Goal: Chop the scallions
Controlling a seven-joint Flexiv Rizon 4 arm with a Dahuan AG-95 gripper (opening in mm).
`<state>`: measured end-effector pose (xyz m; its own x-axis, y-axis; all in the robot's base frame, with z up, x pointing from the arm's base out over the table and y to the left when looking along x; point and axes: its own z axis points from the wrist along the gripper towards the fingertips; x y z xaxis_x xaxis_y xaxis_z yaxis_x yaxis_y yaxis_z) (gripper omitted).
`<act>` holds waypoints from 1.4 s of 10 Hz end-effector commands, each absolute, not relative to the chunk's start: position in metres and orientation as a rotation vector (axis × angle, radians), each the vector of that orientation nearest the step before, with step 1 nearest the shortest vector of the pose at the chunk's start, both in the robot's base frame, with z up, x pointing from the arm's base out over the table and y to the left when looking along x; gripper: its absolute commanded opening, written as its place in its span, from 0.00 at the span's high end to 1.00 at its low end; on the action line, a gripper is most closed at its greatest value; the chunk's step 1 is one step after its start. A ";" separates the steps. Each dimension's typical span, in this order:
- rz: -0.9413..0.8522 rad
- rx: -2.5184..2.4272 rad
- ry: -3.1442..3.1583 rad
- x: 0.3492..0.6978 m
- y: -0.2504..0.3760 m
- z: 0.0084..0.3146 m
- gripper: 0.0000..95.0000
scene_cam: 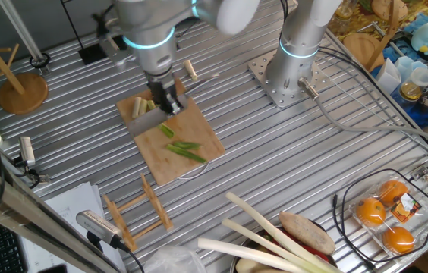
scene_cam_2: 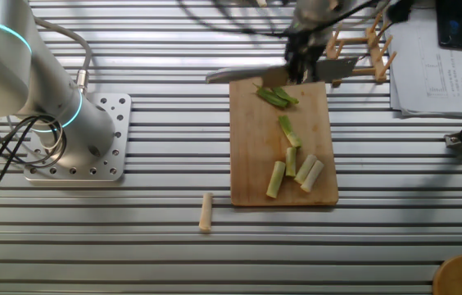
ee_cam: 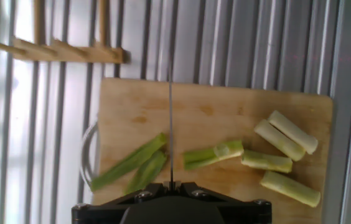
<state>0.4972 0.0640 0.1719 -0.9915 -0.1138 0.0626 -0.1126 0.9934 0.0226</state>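
The scallions lie cut in short pieces on a wooden cutting board (scene_cam: 199, 127) (scene_cam_2: 255, 168) (ee_cam: 225, 99). Dark green leaf pieces (ee_cam: 129, 163) (scene_cam_2: 276, 97) (scene_cam: 185, 149) lie at one end. A green-and-pale piece (ee_cam: 213, 154) sits mid-board, and several pale pieces (ee_cam: 284, 140) (scene_cam_2: 305, 172) (scene_cam: 144, 104) lie at the other end. My gripper (ee_cam: 171, 185) (scene_cam: 167, 95) (scene_cam_2: 301, 61) is shut on a knife. Its blade (ee_cam: 170, 124) (scene_cam_2: 247, 76) (scene_cam: 147, 120) shows edge-on across the board, between the leaf pieces and the mid-board piece.
A wooden rack (ee_cam: 51, 51) (scene_cam_2: 362, 49) (scene_cam: 134, 212) lies just off the board's leaf end. A short pale scallion piece lies near the other end. Thick pale stalks (scene_cam: 275, 235), a basket of oranges (scene_cam: 385, 212) and the arm's base (scene_cam_2: 75, 139) stand farther off.
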 end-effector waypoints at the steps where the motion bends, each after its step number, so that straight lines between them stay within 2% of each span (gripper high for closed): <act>1: -0.039 0.187 -3.076 0.515 0.080 0.180 1.00; 4: -0.051 0.163 -3.081 0.545 0.106 0.182 1.00; 7: -0.054 0.150 -3.082 0.547 0.115 0.176 1.00; 11: 0.058 0.362 -3.050 0.549 0.109 0.175 1.00; 14: -0.030 0.441 -3.099 0.549 0.109 0.175 1.00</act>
